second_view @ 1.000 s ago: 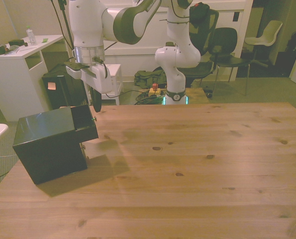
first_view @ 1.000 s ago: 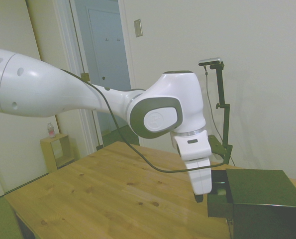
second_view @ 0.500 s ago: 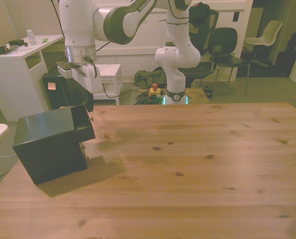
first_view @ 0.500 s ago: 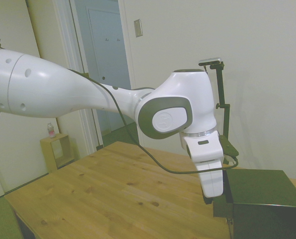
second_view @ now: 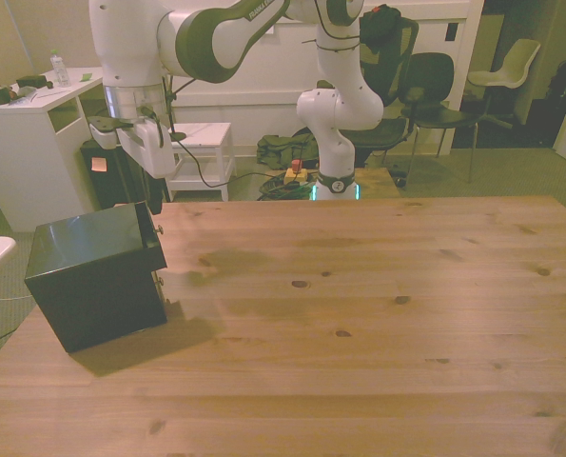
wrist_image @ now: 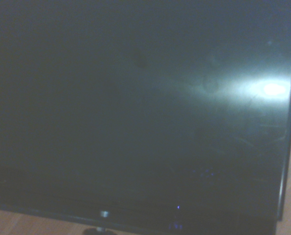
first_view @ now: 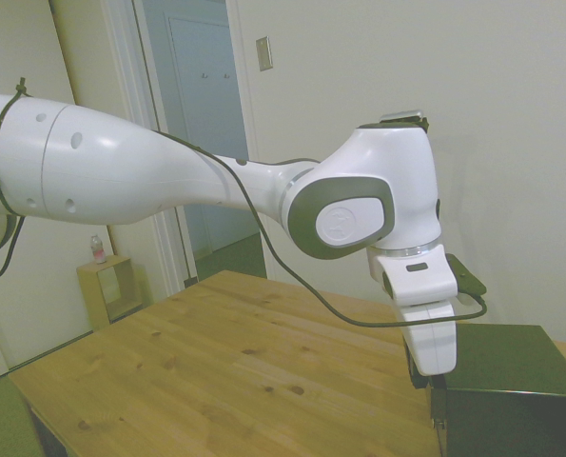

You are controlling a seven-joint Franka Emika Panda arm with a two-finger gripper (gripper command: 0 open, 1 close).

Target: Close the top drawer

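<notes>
from the wrist only the cabinet [wrist_image: 135,98] top shows; front view shows the top drawer [second_view: 155,231] still slightly open.

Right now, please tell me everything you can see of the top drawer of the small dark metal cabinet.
The top drawer is a shallow dark green-black metal drawer with a flat front and a tiny knob. It still sticks out a little from the small dark metal cabinet on the wooden table. The white arm's gripper is right against its front; actual contact cannot be confirmed.
</notes>
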